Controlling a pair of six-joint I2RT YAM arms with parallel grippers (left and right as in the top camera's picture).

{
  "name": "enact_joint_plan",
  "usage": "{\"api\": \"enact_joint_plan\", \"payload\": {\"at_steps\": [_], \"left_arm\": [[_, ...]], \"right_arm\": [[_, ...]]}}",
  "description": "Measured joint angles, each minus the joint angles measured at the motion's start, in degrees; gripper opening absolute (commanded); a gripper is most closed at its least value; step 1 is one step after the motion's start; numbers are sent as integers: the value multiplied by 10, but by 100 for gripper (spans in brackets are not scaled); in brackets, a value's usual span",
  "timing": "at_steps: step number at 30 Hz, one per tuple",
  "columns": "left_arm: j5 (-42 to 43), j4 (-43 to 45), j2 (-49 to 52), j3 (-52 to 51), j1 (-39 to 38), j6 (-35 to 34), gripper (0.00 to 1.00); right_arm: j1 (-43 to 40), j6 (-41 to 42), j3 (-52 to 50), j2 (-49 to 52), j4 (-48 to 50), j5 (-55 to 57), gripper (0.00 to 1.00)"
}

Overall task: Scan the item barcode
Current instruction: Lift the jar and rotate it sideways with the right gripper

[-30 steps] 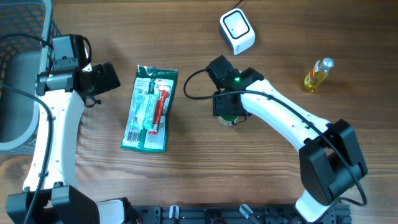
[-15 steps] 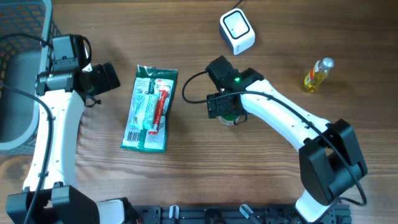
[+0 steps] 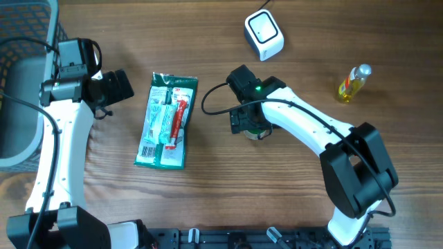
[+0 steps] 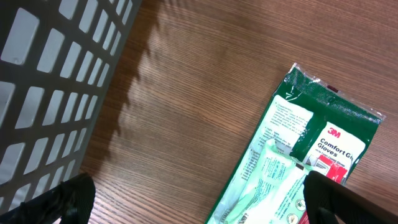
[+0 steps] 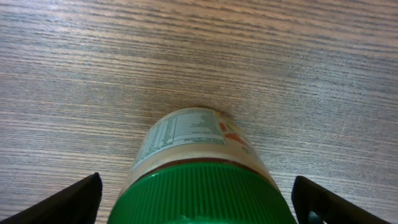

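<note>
as the right gripper [image 5: 196, 200] gapes, a green-lidded jar [image 5: 186, 134] seemingly stands free between.

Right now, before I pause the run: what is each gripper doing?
Left gripper: open, holding nothing.
Right gripper: open, jaws either side of the green-lidded jar.

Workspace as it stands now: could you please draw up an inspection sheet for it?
Surface: wooden table, no spills seen.
Job's things: white scanner at the far edge; green-lidded jar under the right arm; glove packet lying flat.
Clutter: small yellow bottle at the right.
Grippers: left gripper open, holding nothing; right gripper open, straddling the jar's lid.
Cables: black cable loops off the right wrist, short of the packet.
Surroundings: grey mesh basket at the left edge.
</note>
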Motion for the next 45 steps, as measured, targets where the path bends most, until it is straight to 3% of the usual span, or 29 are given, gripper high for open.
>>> {"api": "enact_joint_plan", "payload": {"at_steps": [27,33,45], "left_arm": [[0,0,0,0,0,0,100],[0,0,0,0,0,0,100],[0,0,0,0,0,0,100]], "right_arm": [[0,6,-25,1,27,0,88],[0,11,-44,1,46,0,80],[0,13,-44,1,54,0,84]]}}
